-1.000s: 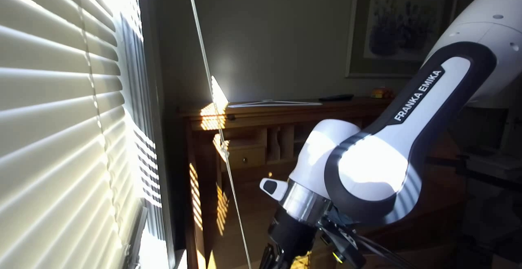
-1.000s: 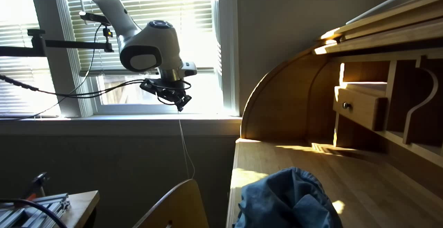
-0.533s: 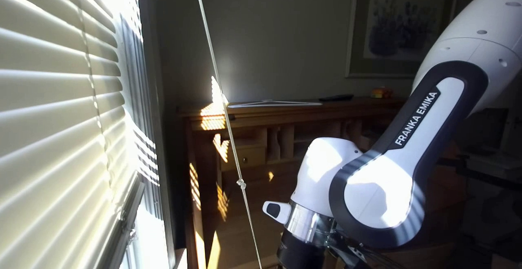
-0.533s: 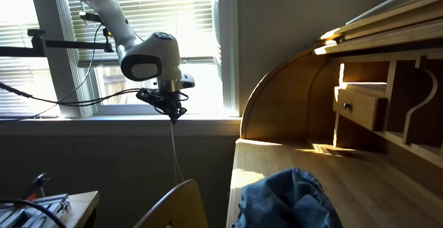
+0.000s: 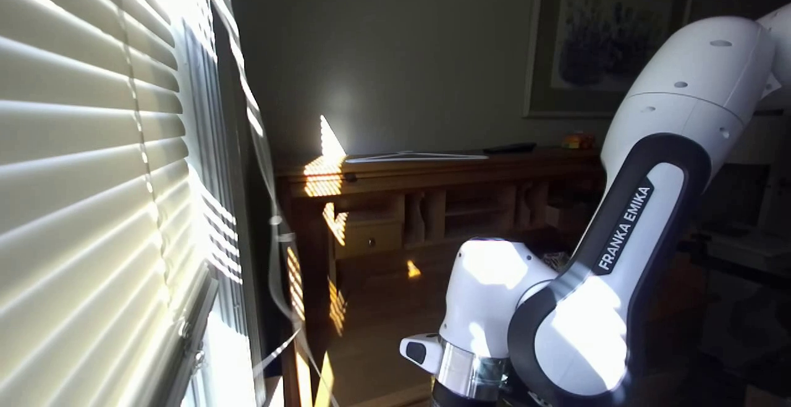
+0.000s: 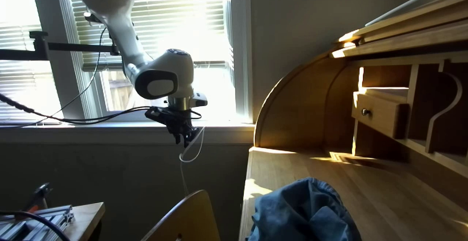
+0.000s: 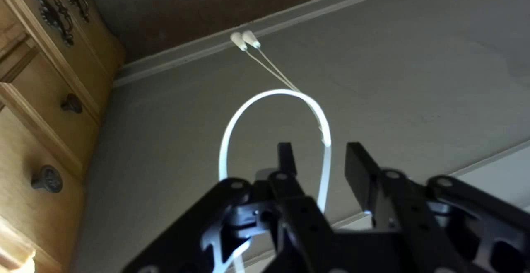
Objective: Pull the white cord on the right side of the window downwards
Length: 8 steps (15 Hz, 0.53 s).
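Note:
The window [image 6: 215,93] is bright behind the arm, with white slat blinds [image 5: 74,209] partly raised above bare glass. The white cord [image 5: 252,107] hangs slack beside the window. In an exterior view it curls in a loop [image 6: 199,152] just beside and below the fingers. In the wrist view the cord [image 7: 224,148] forms a wide loop, with two white end tassels [image 7: 244,40] near the floor. My gripper [image 7: 319,157] is open and points down; one side of the loop passes between or behind its fingers, I cannot tell which. The gripper [image 6: 182,141] hangs just below sill level.
A wooden desk [image 6: 384,186] with a blue cloth [image 6: 303,211] stands beside the window. A chair back [image 6: 193,215] rises below the gripper. A black camera arm [image 6: 80,47] and cables [image 6: 102,118] lie near the robot arm. Drawers [image 7: 49,140] show in the wrist view.
The arm has moved down. The blind's bottom rail rose a little at first, then stayed. The cord was taut to the gripper; now it is let go, slack and swung toward the window.

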{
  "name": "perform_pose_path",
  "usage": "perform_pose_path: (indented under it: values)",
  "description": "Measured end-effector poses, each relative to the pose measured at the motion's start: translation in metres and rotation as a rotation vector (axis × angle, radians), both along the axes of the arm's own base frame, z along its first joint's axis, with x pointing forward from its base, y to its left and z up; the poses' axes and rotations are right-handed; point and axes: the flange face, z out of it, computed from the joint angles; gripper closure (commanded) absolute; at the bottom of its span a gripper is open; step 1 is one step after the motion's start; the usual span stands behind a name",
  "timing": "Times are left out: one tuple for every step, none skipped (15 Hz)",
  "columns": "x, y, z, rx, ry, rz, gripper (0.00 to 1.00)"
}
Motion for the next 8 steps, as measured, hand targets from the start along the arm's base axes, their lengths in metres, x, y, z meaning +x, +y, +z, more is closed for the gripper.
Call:
perform_pose_path:
  values:
    - [0.002,0.000,0.000,0.002,0.000,-0.003,0.23]
    - [0.005,0.001,0.004,0.010,-0.003,-0.007,0.16]
    - [0.007,0.004,0.009,0.024,-0.012,-0.015,0.10]
    - [0.011,0.007,0.018,0.041,-0.025,-0.027,0.02]
    - [0.015,0.011,0.028,0.062,-0.040,-0.043,0.01]
    - [0.019,0.015,0.041,0.085,-0.061,-0.058,0.00]
    - [0.022,0.019,0.056,0.109,-0.083,-0.071,0.00]
    - [0.025,0.023,0.071,0.128,-0.103,-0.084,0.00]
